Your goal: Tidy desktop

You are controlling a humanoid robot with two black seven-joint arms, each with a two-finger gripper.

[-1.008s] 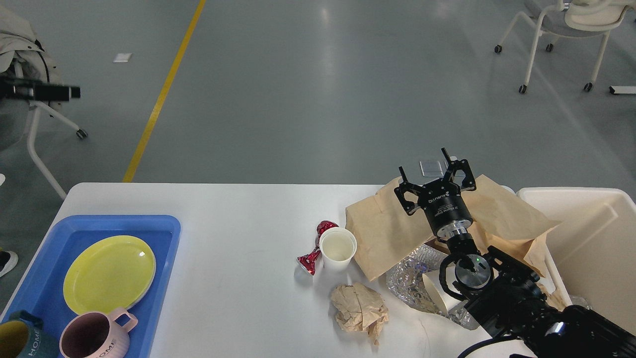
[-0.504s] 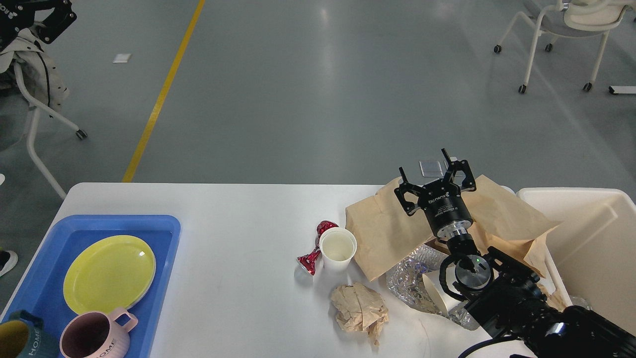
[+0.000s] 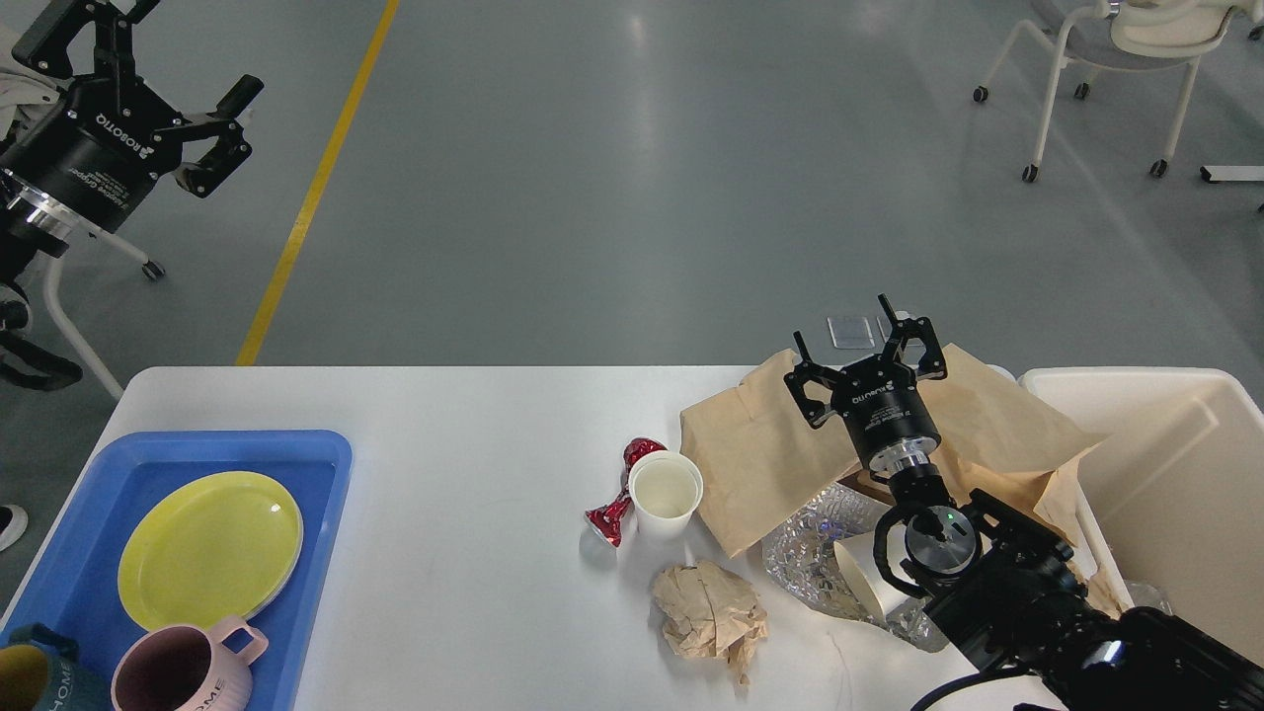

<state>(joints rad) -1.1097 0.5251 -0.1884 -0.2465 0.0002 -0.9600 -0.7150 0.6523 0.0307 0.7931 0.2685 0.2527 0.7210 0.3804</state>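
The right end effector [image 3: 866,357] is spread and empty, poised above the brown paper bag [image 3: 770,459] that leans against the cream bin [image 3: 1185,474]; this placement suits a grasp on the bag. The left end effector [image 3: 148,74] is spread, raised clear at upper left. Trash clusters beside the bin: paper cup [image 3: 667,492], red wrapper [image 3: 620,494], crumpled paper [image 3: 709,617]. The bench [image 3: 474,474] spans the lower view. Dishes occupy the blue tray [image 3: 326,464].

Left pincer [image 3: 148,59] raised high at far left, fingers spread; right pincer [image 3: 857,341] mid-right, fingers apart
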